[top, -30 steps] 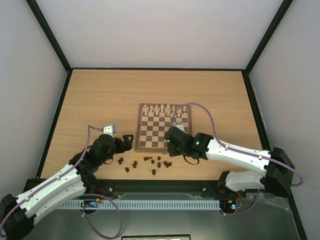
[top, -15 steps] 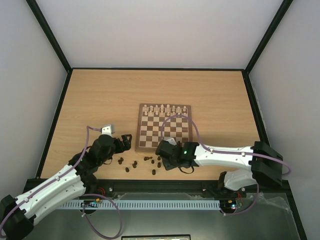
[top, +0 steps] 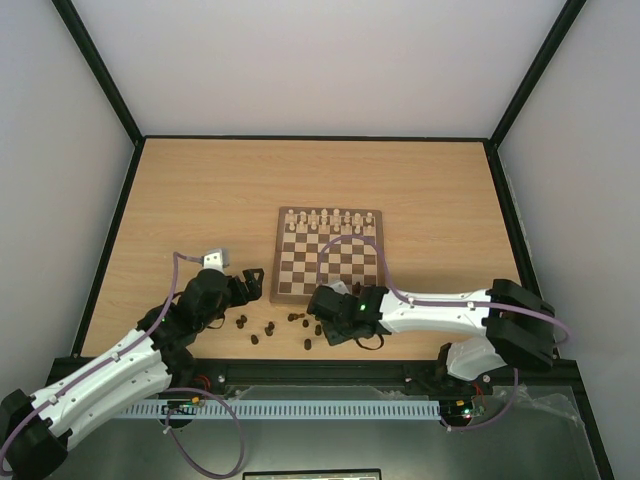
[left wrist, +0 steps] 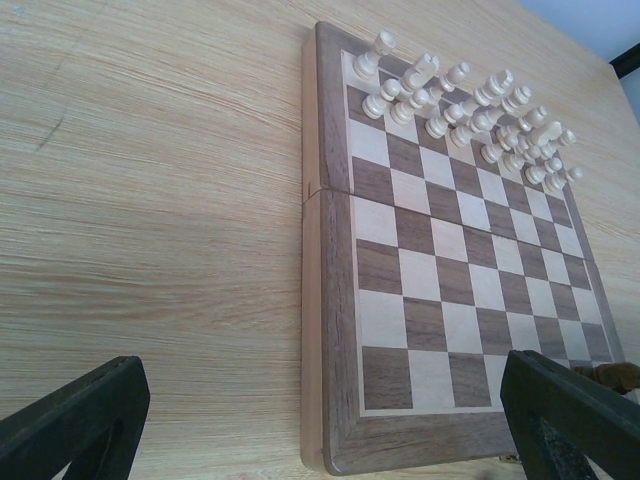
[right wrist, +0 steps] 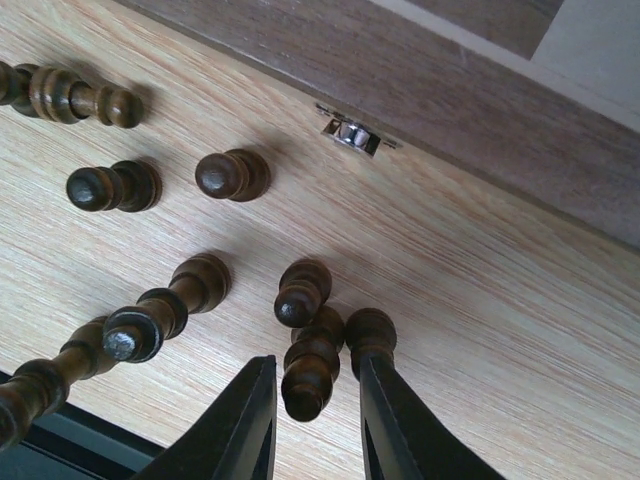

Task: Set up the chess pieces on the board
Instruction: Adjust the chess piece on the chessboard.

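Left fingers [top: 248,280]: spread as wide as they go, holding nothing and touching nothing; poised above the bench [top: 200,200] just off the board's left side.
Right fingers [right wrist: 318,385]: drawn in to a narrow gap, lowered to the bench surface; one upright dark piece [right wrist: 308,350] sits between them, with a sliver of space showing on each side, so it is not clamped.
Board [top: 277,270]: flat on the bench, about midway between the side edges and nearer the near edge than the far one; a metal clasp [right wrist: 350,133] shows on its near side wall.
Board contents: pale pieces [top: 328,220] standing in the two rows closest to the bench's far edge, and a dark piece at the near right corner; the other squares bare.
Chess pieces [top: 270,328]: the dark set, scattered on the bench in the strip between the board and the bench's near edge, some lying down, some upright; one on the board.
Change since a second ago: right arm was over the board's near right corner and now reaches among the scattered dark set; its fingers have closed slightly. Left arm unmoved.
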You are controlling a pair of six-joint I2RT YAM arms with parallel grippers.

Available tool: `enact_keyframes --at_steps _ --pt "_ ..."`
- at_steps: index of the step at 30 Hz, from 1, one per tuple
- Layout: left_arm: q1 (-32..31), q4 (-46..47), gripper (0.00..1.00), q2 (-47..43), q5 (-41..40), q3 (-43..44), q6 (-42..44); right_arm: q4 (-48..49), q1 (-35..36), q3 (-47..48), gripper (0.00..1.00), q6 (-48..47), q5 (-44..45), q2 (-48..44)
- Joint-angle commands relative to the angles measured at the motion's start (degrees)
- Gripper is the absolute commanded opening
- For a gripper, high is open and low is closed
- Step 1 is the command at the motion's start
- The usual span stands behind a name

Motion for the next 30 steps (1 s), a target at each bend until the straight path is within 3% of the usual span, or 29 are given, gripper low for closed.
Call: enact_keyframes --at_steps 1,12,30 --pt "-0.12 0.22 0.99 0.38 -0.30 0.28 -0.39 -1.07 0.59 -0.87 0.23 0.00 -1.01 1.37" --pt "-0.12 0.91 0.99 0.47 0.08 -0.49 -0.57 -0.64 0.76 -0.70 0.07 -0.23 -1.95 1.79" --pt "-0.12 2.53 0.99 1.95 0.56 -0.65 -0.57 -4.98 1.20 -2.67 0.06 0.43 -1.56 -3.14"
